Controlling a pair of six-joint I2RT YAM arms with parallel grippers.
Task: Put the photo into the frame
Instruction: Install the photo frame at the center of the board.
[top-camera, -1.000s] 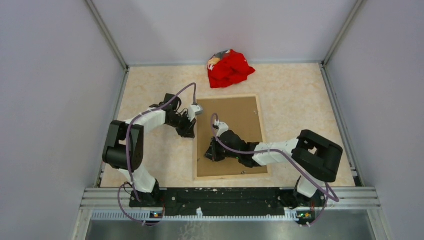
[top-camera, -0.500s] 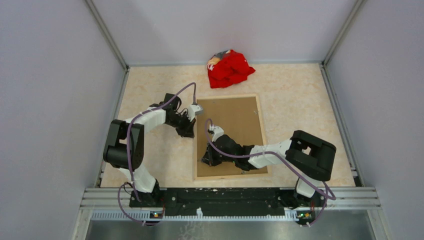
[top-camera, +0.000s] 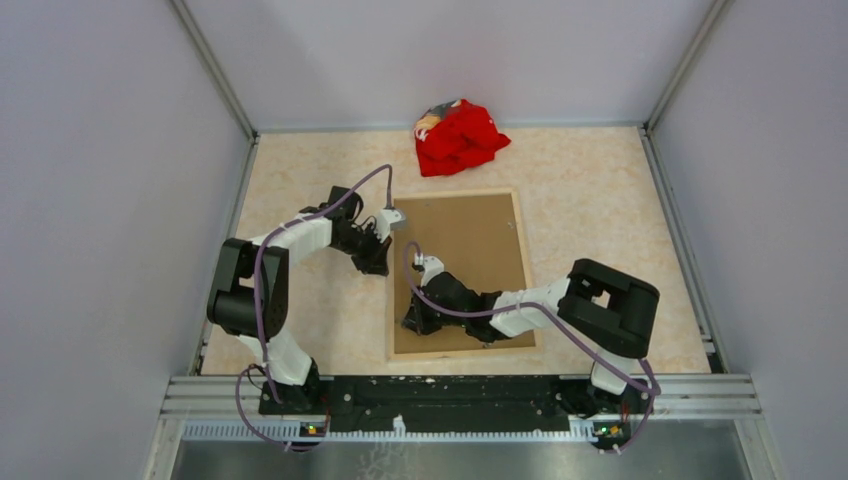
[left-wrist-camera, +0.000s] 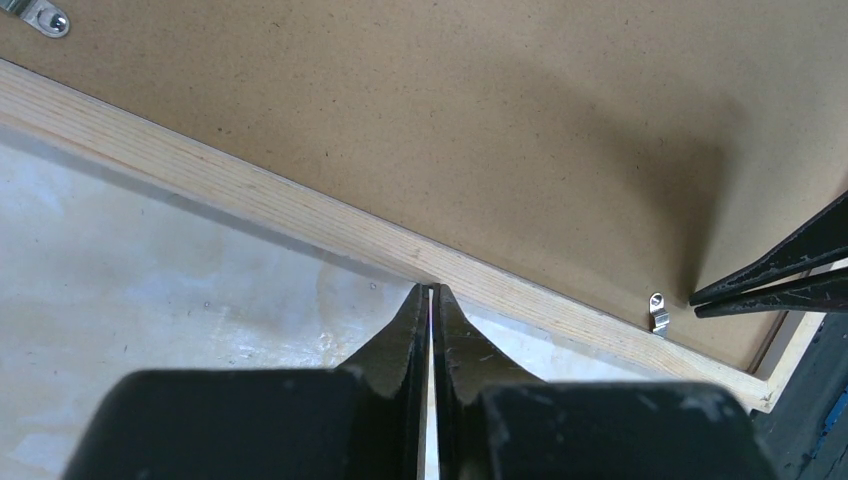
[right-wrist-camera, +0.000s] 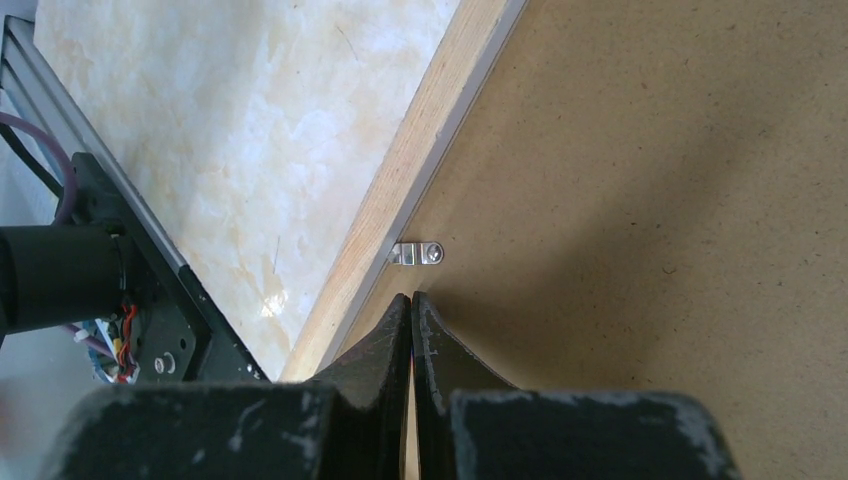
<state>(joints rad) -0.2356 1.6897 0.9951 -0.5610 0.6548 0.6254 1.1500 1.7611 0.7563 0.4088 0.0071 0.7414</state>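
Pale frame, brn board, red cloth

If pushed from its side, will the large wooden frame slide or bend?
The large pale-wood rectangular frame probably slides stiffly: its rails look straight and solid. The glossy marble-pattern table likely offers little grip. Lying flat, it seems hard to lift.

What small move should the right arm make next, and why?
Probably ease the shut right gripper forward onto the metal clip: it lies just ahead of its tips, where the backing board meets the frame.
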